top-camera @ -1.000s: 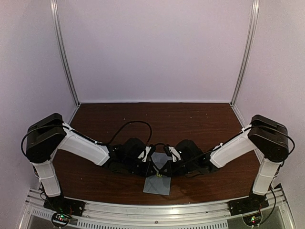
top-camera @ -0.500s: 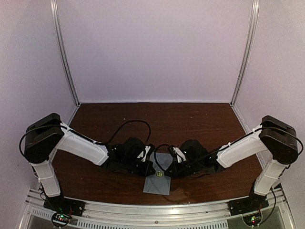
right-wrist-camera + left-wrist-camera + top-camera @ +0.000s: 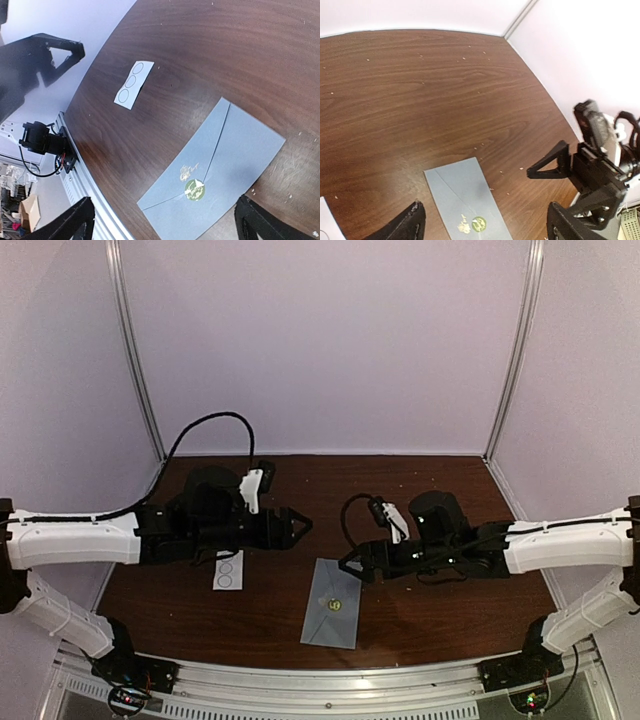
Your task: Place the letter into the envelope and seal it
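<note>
Dark wood table (image 3: 420,490). Your left gripper (image 3: 303,525) and right gripper (image 3: 350,566) both gape wide, holding nothing. Back them out high so no finger drags the paper; sealing looks done. The envelope (image 3: 326,622) lies flat near the front edge, grey-blue, pointed flap down. White sticker strip (image 3: 229,569) lies to its left. Round green seal (image 3: 195,189) pins the flap tip.

Dark wooden table (image 3: 420,490) with grey-blue envelope (image 3: 332,604) and white sticker strip (image 3: 229,569)

Left wrist view, envelope (image 3: 465,200) cut by bottom edge, sticker strip (image 3: 326,222) clipped at left
</note>
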`<action>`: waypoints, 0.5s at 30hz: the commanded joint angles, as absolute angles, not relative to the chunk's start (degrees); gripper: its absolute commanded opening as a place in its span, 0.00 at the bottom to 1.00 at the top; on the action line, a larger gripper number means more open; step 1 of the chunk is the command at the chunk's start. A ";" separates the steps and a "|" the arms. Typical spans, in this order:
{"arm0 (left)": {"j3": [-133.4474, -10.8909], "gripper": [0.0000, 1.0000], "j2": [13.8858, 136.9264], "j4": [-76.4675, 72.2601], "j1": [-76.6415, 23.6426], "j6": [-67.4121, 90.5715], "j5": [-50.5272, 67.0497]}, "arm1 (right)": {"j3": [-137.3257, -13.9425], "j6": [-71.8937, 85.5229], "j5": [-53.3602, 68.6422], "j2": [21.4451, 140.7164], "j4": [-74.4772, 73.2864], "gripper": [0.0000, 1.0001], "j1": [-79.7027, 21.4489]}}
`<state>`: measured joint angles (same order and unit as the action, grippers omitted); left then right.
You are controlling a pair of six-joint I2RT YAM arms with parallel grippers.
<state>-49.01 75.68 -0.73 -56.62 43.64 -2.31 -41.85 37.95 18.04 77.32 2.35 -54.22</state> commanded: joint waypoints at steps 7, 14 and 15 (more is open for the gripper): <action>-48.00 0.87 78.91 -4.62 -40.81 30.63 3.26 | -50.40 30.68 11.70 83.60 -0.30 1.00 -44.62; -36.26 0.88 71.55 -12.17 -17.16 25.21 7.07 | -45.74 27.38 11.99 84.38 4.55 1.00 -29.21; -33.83 0.89 69.48 -13.67 -13.37 25.15 7.76 | -44.40 26.59 11.56 83.52 5.28 1.00 -26.93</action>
